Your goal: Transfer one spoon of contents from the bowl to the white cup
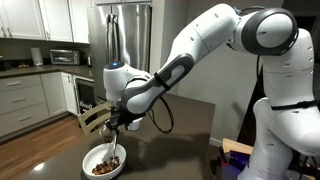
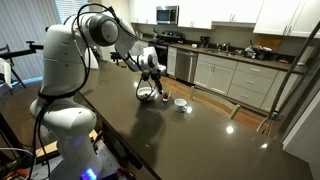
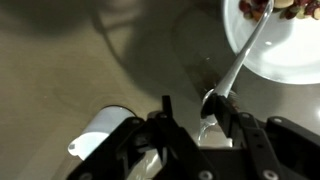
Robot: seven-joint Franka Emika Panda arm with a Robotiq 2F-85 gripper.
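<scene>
Fingers (image 3: 228,115) half apart around spoon (image 3: 240,55) handle, no clamp; brown contents (image 3: 262,8) in bowl (image 3: 285,60), white cup (image 3: 100,130) nearby.

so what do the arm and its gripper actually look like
The arm is glossy white, built of rounded, bulbous links, with a dark grey sleeve-like section along the forearm. A thin black cable loops loosely beneath the wrist. The gripper is black, with two chunky, angular fingers. No markings are legible.
</scene>
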